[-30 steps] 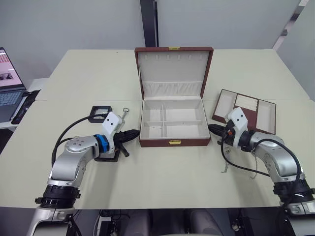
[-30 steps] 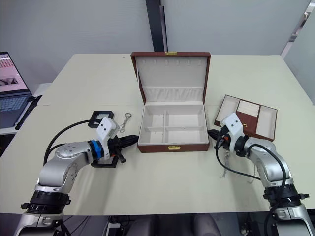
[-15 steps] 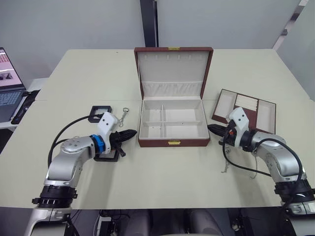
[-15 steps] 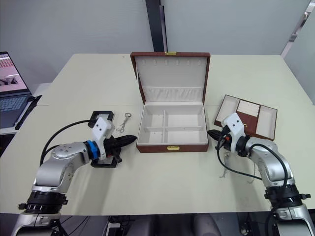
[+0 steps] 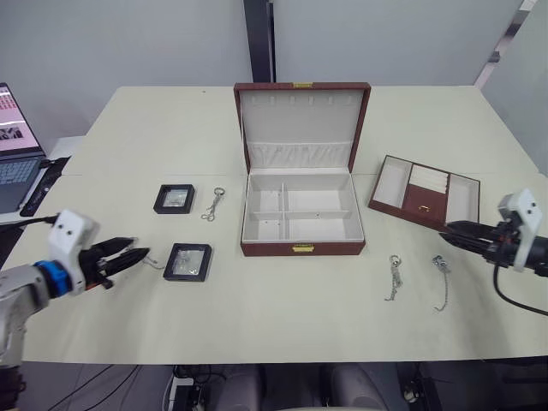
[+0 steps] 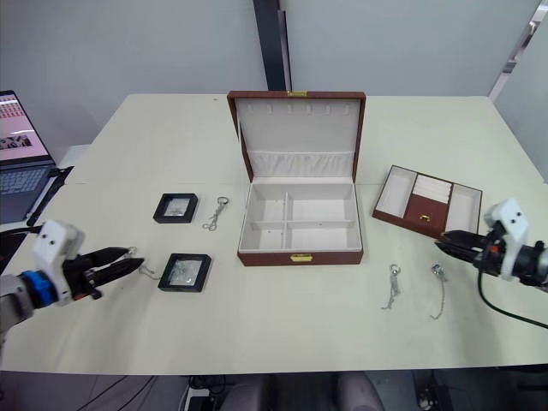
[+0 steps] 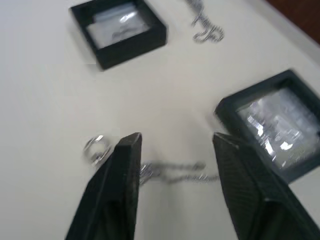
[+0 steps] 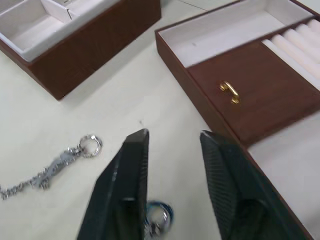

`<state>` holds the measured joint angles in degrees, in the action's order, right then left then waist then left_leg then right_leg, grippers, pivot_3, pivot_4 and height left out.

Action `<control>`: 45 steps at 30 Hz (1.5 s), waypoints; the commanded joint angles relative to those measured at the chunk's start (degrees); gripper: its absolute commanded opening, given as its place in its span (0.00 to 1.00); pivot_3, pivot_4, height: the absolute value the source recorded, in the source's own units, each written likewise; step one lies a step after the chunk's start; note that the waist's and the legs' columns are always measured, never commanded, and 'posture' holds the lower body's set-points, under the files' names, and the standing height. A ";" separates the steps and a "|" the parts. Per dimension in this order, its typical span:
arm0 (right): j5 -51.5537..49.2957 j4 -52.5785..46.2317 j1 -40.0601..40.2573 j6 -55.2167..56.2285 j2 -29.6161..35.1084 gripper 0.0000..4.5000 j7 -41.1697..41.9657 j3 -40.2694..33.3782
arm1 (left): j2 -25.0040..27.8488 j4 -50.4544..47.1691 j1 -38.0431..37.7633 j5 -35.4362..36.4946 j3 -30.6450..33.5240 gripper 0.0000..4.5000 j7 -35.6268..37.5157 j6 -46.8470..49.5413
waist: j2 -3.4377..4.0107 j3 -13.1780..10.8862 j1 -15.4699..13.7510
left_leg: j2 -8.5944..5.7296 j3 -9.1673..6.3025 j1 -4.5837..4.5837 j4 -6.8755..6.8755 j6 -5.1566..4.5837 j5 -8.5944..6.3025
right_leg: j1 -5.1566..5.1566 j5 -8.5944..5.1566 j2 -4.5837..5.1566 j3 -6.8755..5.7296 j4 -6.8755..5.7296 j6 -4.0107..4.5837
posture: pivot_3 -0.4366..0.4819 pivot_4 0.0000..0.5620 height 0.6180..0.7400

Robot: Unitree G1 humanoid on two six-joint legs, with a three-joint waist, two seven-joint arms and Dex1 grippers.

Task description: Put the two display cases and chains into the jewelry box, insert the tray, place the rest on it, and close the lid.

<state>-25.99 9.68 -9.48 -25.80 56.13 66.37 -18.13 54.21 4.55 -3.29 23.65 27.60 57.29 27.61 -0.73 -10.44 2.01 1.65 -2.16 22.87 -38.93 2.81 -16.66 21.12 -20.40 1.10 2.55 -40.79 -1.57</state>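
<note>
**Left wrist view: both arms pulled back, nothing packed yet**

Left wrist view shows the left gripper (image 7: pixel 172 145) with its two black fingers spread apart and holding nothing, poised over a short chain (image 7: pixel 165 170) that lies on the table beside the near display case (image 7: pixel 272 122). The right gripper (image 8: pixel 172 145) is likewise parted and empty, hovering between a ringed chain (image 8: pixel 55 167) and the tray (image 8: pixel 250 85).

A second ago both arms reached in close to the jewelry box (image 5: pixel 300 210), the left one covering the near display case. Now both have drawn back to the table's outer sides, so both display cases are uncovered. Judging from this, no item has been moved yet and the task stands at its start.

Outward from the left gripper, the far display case (image 5: pixel 175 198) sits just beyond, with another chain (image 5: pixel 213 204) beside it, near the box. The box stands open in the middle, lid upright, its four compartments empty. To its right, two chains (image 5: pixel 394 276) lie on the table in front of the tray.

Bare table (image 5: pixel 282 308) runs along the whole front edge, giving open room to move. A laptop (image 5: pixel 13 150) sits off the left edge.
</note>
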 commanded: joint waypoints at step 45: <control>-12.50 -20.18 -3.98 -6.26 -1.99 0.99 3.26 -0.10 | -11.72 -8.35 -9.31 3.67 12.23 1.00 -11.30 -3.78 | -0.02 0.01 0.02 | 0.02 0.02 0.02 0.00 0.00 0.00 | 0.01 0.00 0.06 0.01 -0.03 -0.01 | 0.48 0.27 1.00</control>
<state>-36.29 -7.09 -12.05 -31.05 54.36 70.66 -18.16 42.78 -1.31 -12.83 26.65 38.57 48.26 23.73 -0.74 -10.43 2.03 1.67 -2.14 22.89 -38.94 2.82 -16.66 21.13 -20.41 1.16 2.56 -40.83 -1.57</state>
